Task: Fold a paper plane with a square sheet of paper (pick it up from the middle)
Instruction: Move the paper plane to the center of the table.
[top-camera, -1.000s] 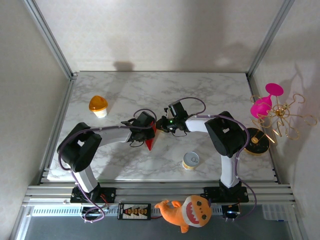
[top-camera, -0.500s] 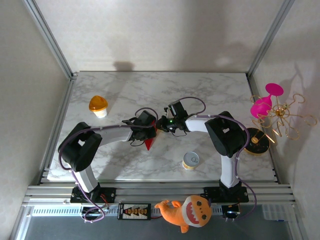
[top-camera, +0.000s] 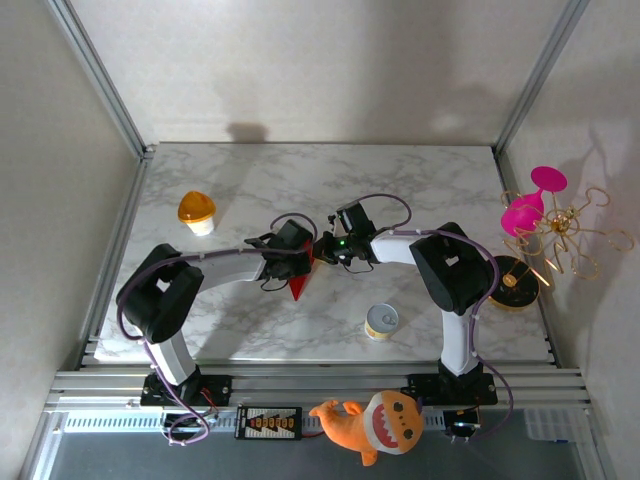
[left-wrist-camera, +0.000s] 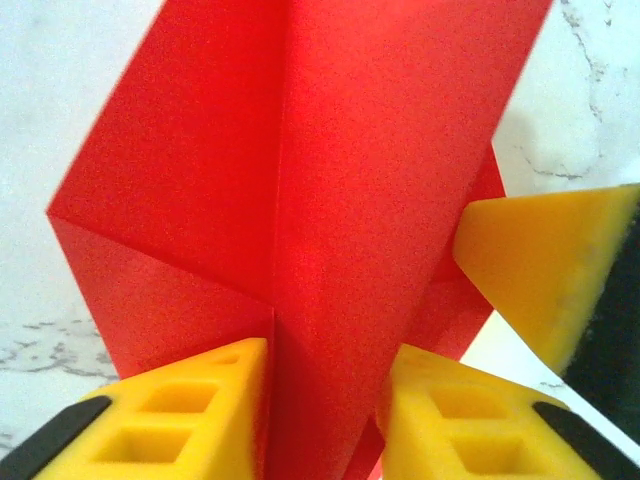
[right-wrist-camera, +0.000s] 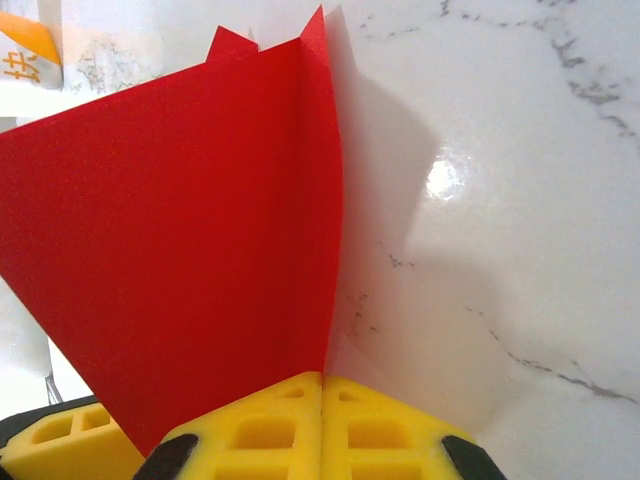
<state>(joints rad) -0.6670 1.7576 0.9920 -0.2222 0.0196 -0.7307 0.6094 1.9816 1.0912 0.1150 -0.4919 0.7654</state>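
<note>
Right claw (right-wrist-camera: 322, 388) is clamped shut on an edge of the paper plane (right-wrist-camera: 190, 260). Left claw (left-wrist-camera: 330, 358) fingers straddle the centre fold, still closing. It's not actually pinching yet. The plane sits mid-desk (top-camera: 250, 180) between the two claws, pointed end toward the arm bases.

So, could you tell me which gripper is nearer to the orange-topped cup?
Left. The left gripper is closing around the red paper right of the cup; the right gripper pinches that paper just beyond, farther right.
</note>
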